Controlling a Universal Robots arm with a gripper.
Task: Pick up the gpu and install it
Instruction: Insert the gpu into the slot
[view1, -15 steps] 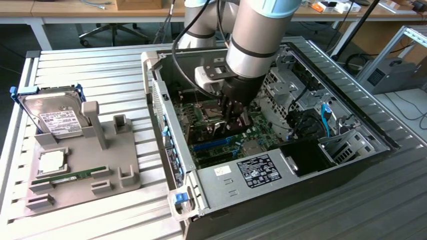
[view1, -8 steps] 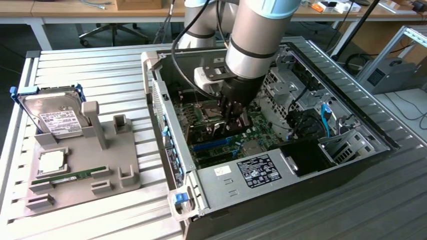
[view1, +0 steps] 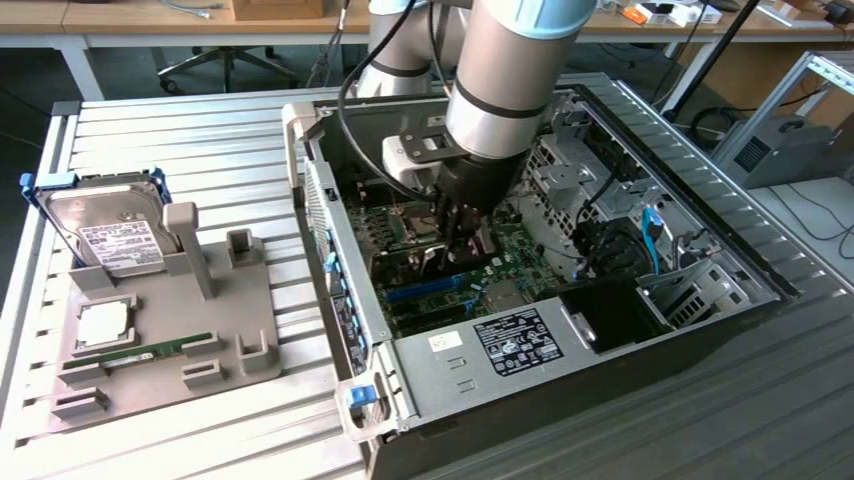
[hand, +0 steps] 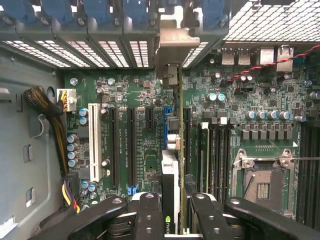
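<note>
The gpu (hand: 173, 165) stands on edge between my fingers, a thin black card with an Nvidia mark near the grip. Its grey metal bracket (hand: 172, 46) reaches the case's rear slot openings. My gripper (hand: 176, 216) is shut on the card, one finger (hand: 150, 212) on each side. The card runs along a blue expansion slot (hand: 166, 117) on the green motherboard (hand: 125, 90); whether it is seated I cannot tell. In the exterior view my gripper (view1: 461, 243) reaches down into the open PC case (view1: 534, 345), with the gpu (view1: 447, 263) dark beneath it.
The empty CPU socket (hand: 262, 187) and RAM slots (hand: 215, 155) lie beside the card, with a white slot (hand: 93, 140) and power cables (hand: 45, 107) on the other side. At the exterior view's left, a grey holder (view1: 227, 340) carries a hard drive (view1: 114, 235) and a green RAM stick (view1: 147, 352).
</note>
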